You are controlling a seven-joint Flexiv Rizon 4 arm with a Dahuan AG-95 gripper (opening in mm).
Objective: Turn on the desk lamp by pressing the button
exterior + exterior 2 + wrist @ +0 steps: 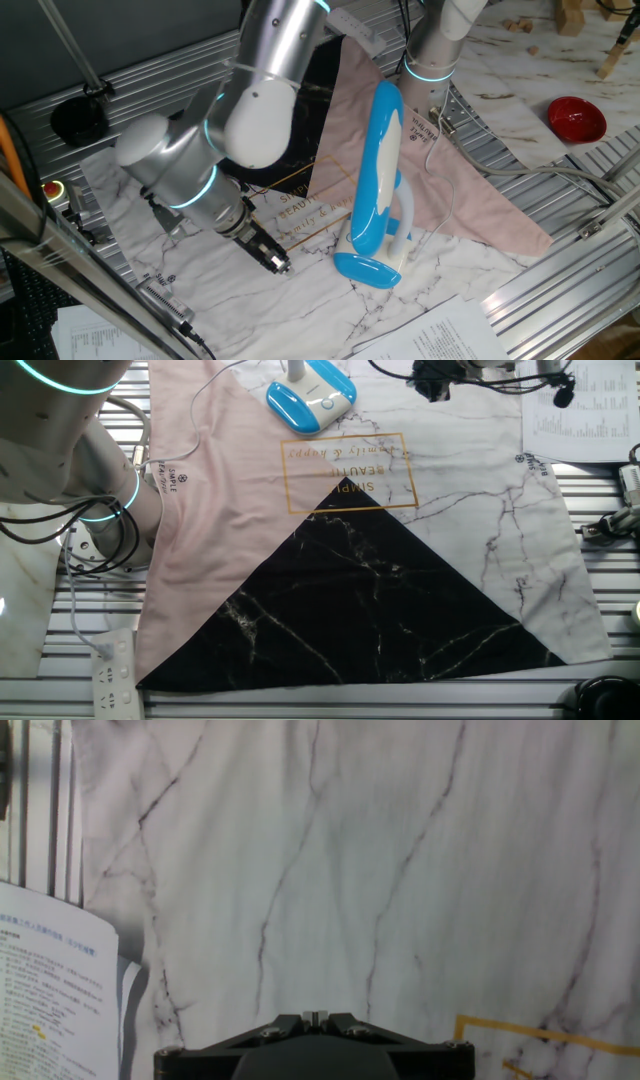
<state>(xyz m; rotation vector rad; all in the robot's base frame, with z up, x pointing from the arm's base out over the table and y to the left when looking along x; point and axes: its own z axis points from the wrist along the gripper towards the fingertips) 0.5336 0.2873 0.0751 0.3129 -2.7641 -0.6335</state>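
Observation:
The desk lamp [381, 165] stands folded on the marble-print mat, its long blue and white head leaning up over its oval blue base [364, 268]. In the other fixed view only the base [311, 398] shows, at the top edge, with a small round button [327, 403] on its white top. My gripper [276, 262] hangs low over the mat, left of the base and apart from it. It looks down at a slant at bare marble-print mat, and the lamp is out of the hand view. Its two fingertips [315, 1016] touch each other with nothing between them.
A red bowl [576, 118] sits at the far right. Printed paper sheets [52, 990] lie by the mat's edge. The mat [440, 540] has pink, black and marble parts. A white power strip [114, 672] and cables lie on the slatted table beside the arm's base.

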